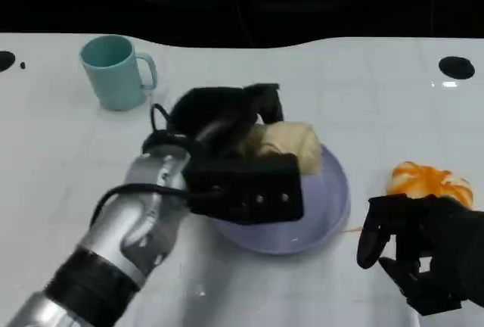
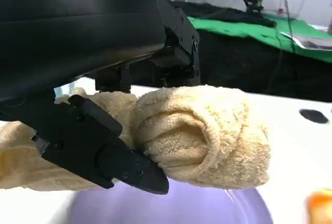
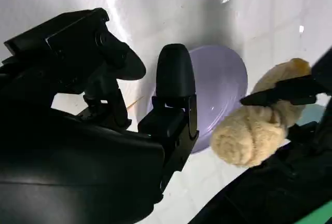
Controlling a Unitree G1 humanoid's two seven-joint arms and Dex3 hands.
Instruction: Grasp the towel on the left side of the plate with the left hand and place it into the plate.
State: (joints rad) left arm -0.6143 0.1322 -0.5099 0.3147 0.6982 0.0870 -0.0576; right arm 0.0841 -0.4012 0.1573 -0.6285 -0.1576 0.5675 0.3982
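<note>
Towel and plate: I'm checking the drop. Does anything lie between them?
Nothing. In the left wrist view the towel, held by the left hand, hangs over the plate with open air between.

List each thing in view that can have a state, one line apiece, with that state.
towel: rolled, gripped and held above the plate
plate: lavender, flat on the table, nothing seen lying in it
left robot hand: grips the towel
right robot hand: holds nothing, fingers apart
mug: teal, upright
orange object: lying on the table
</note>
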